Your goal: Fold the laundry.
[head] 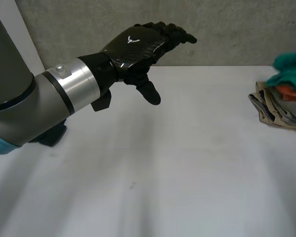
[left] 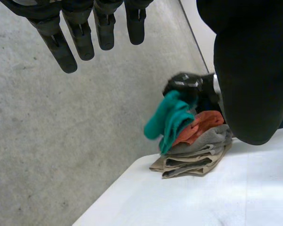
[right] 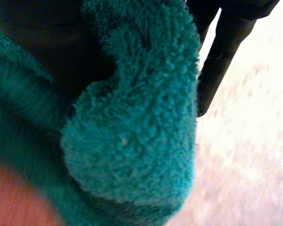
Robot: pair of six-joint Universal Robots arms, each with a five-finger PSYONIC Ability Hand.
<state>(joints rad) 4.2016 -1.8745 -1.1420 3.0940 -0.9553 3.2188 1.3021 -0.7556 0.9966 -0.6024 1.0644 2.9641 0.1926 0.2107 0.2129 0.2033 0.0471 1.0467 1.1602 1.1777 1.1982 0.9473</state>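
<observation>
My left hand hovers open above the white table, fingers straight and thumb pointing down, holding nothing. In its own wrist view its fingers and thumb are spread. At the table's far right, a fluffy teal cloth is lifted off a stack of folded laundry. The left wrist view shows my right hand above that stack, shut on the top of the teal cloth, which hangs bunched. Up close, the teal cloth lies against my right palm beside a black finger.
The stack holds an orange piece, a grey one and beige ones beneath, near the table's right edge. A grey concrete wall runs behind the table.
</observation>
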